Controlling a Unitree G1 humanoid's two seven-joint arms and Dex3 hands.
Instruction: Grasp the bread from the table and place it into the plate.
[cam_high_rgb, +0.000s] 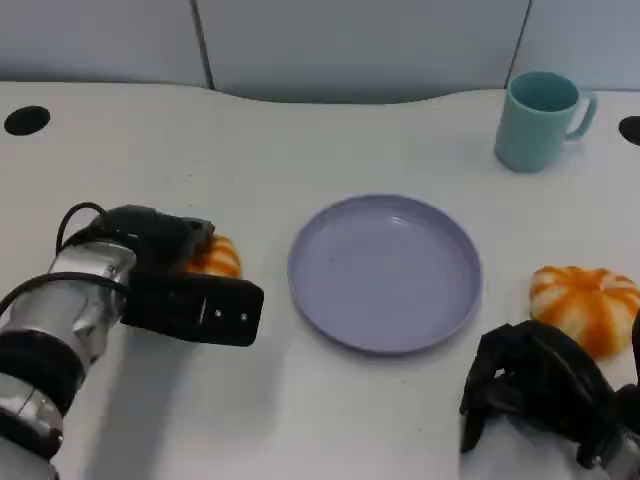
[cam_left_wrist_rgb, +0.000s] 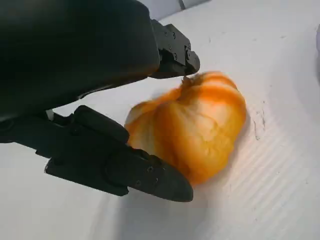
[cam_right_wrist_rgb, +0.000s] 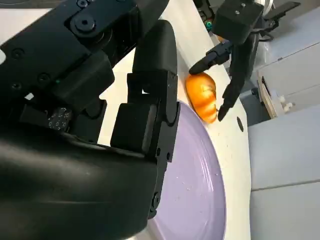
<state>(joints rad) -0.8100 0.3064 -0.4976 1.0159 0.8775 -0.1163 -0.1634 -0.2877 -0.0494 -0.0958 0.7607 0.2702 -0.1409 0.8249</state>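
Note:
An orange-and-white bread roll (cam_high_rgb: 218, 258) lies on the white table just left of the lilac plate (cam_high_rgb: 385, 270). My left hand (cam_high_rgb: 170, 275) reaches over it. In the left wrist view the roll (cam_left_wrist_rgb: 192, 132) sits between two black fingers (cam_left_wrist_rgb: 145, 172) that are spread wide around it. The right wrist view shows the same roll (cam_right_wrist_rgb: 202, 95) still on the table, between the open fingers of my left hand (cam_right_wrist_rgb: 232, 35) beside the plate (cam_right_wrist_rgb: 195, 185). My right hand (cam_high_rgb: 540, 390) rests near the front edge with fingers loosely bent and apart, holding nothing.
A second orange bread roll (cam_high_rgb: 585, 305) lies right of the plate, just behind my right hand. A teal mug (cam_high_rgb: 540, 120) stands at the back right. Two dark holes (cam_high_rgb: 27, 120) mark the table's far corners.

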